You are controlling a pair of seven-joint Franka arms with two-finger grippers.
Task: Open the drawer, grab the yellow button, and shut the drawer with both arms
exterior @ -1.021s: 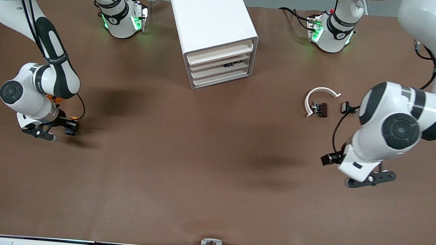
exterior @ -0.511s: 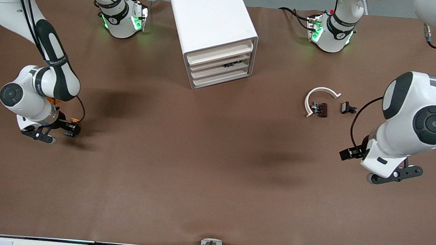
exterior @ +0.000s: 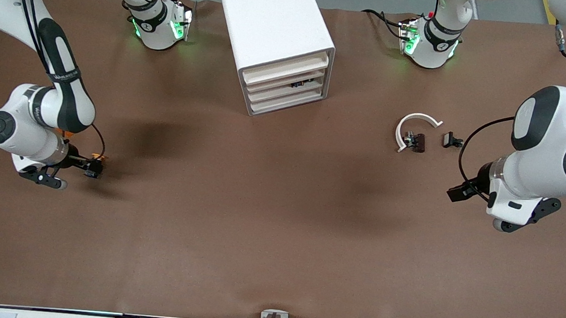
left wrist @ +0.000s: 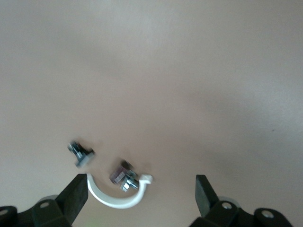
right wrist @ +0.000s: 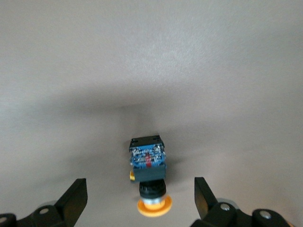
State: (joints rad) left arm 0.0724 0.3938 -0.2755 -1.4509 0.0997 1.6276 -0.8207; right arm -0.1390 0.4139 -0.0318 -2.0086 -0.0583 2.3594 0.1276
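So nearest the camera you've got both pincers hanging over the brown surface point(exterior: 276, 239), one at each end. The right pincer point(right wrist: 139, 201) has its jaws spread wide and grips nothing; the button point(right wrist: 148, 165) lies on its side on the surface right between the fingers, orange cap toward the wrist, blue base pointing away, looks like it's been set down there so it's out of the cabinet. The left pincer point(left wrist: 142, 198) is wide open and empty too, high over the surface at the left arm's end, just waiting I'd guess. Farther back sit the white arc point(exterior: 415, 129) and small black parts point(exterior: 418, 142). Farthest is the cabinet point(exterior: 272, 37), with the drawer point(exterior: 285, 68) on top pushed in flush, so seems basically done.
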